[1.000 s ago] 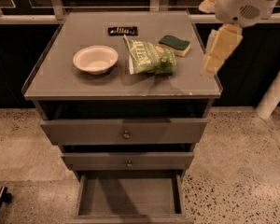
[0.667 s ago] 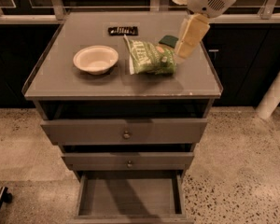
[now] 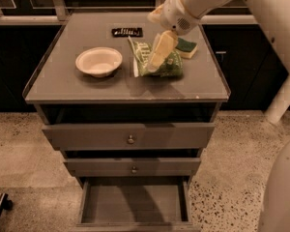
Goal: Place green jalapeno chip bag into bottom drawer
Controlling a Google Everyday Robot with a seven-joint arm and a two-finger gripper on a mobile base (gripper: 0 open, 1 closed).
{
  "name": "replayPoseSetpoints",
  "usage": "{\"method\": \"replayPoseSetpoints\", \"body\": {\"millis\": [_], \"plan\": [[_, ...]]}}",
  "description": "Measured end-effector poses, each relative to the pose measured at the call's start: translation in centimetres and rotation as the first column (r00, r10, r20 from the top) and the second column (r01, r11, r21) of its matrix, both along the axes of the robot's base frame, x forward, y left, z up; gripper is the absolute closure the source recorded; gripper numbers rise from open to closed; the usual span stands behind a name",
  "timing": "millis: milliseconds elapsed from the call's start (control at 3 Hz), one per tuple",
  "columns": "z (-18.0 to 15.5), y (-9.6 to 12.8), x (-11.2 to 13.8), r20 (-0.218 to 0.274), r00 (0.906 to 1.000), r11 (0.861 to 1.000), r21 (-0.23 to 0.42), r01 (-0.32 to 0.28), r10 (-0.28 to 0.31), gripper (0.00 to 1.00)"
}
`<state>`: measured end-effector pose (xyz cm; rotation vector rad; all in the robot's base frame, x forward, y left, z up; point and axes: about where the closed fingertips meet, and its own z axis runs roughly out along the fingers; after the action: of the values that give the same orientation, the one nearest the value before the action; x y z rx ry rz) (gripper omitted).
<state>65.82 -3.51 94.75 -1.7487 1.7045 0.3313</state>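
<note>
Gripper (image 3: 155,63) hangs over the green jalapeno chip bag (image 3: 173,67) — fully open.

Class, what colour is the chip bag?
Chip bag: green, white lettering; camera view. Claw over it.

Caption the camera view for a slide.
Gripper at crinkled green jalapeno chip bag; deep grey bottom drawer open below.

The gripper (image 3: 156,62) hangs above the back right part of a grey cabinet (image 3: 63,88) with a flat, rimmed top. Far below it, a speckled stone floor (image 3: 19,149) spreads to both sides of the cabinet. Behind it, a pale rail (image 3: 24,20) runs across the scene, with dark cupboard fronts (image 3: 9,66) under the rail. The light is warm and dim.
</note>
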Motion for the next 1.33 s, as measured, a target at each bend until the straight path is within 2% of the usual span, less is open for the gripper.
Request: {"method": "replayPoseSetpoints", "body": {"millis": [333, 667, 1000, 1333], "plan": [[-5.4, 0.4, 1.2, -0.076, 0.9971, 0.999, 0.031, 0.009, -0.007, 0.00], [-10.3, 0.2, 1.9, -0.114, 0.9928, 0.999, 0.025, 0.042, -0.039, 0.00], [-10.7, 0.4, 1.9, -0.116, 0.9925, 0.999, 0.025, 0.043, -0.040, 0.18], [-10.7, 0.4, 1.9, -0.116, 0.9925, 0.999, 0.025, 0.043, -0.040, 0.41]]}}
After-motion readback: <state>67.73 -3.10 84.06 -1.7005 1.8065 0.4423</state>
